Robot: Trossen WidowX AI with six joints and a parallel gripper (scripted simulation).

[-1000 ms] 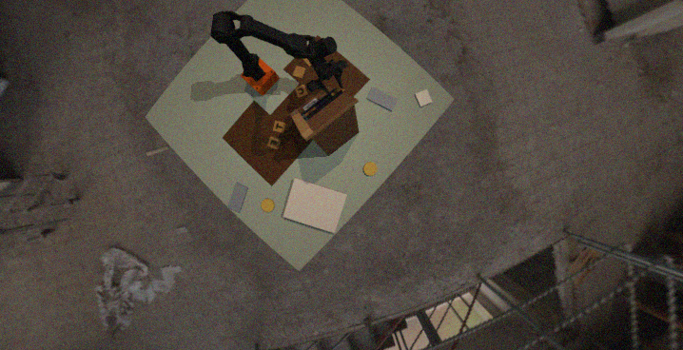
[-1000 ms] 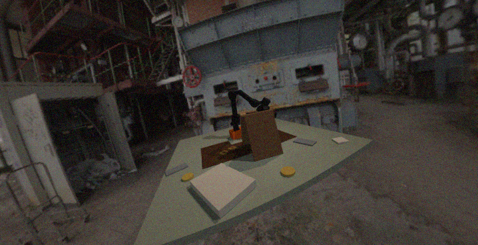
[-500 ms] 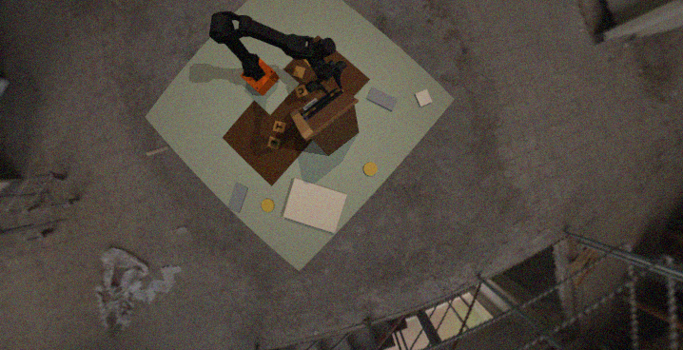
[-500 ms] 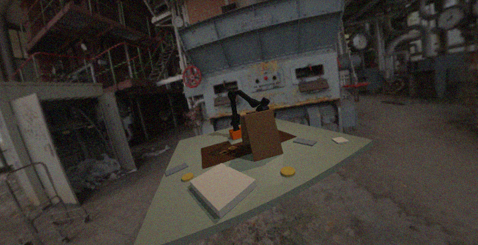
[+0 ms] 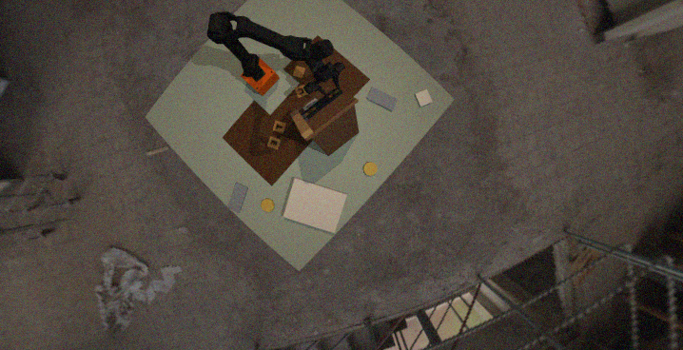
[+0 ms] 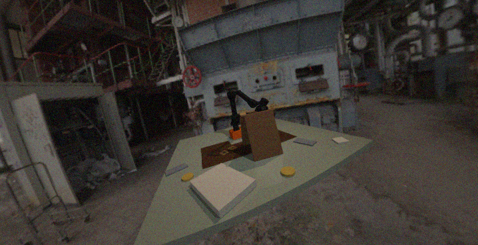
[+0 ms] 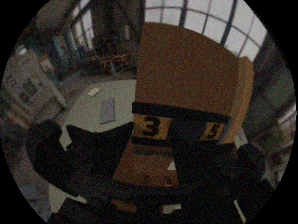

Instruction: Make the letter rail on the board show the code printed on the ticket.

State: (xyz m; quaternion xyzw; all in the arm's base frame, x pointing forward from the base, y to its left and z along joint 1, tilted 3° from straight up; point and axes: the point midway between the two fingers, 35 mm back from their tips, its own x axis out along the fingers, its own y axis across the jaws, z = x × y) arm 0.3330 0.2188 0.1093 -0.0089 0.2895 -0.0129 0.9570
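The board [image 5: 329, 140] [image 6: 262, 136] [image 7: 187, 65] stands upright with its black rail [image 5: 329, 100] [image 7: 180, 111] on the arm's side. My gripper [image 5: 326, 88] [image 7: 151, 126] is shut on a tile marked 3 [image 7: 151, 127], at the rail's left end in the wrist view, between its upper and lower lips. A tile marked 5 [image 7: 213, 131] sits near the rail's other end, partly hidden by a finger. A dark gap shows between the tiles. Loose tiles [image 5: 279, 126] [image 5: 273, 142] [image 5: 301, 90] lie on brown surfaces. The ticket's print cannot be read.
A plain tan block [image 5: 299, 71] lies near the arm. A large white box [image 5: 315, 204] [image 6: 222, 185], yellow discs [image 5: 370, 168] [image 5: 267, 204], grey slabs [image 5: 381, 99] [image 5: 238, 197] and a small pale square [image 5: 423, 97] lie on the green counter. An orange block [image 5: 267, 80] is under the arm's base.
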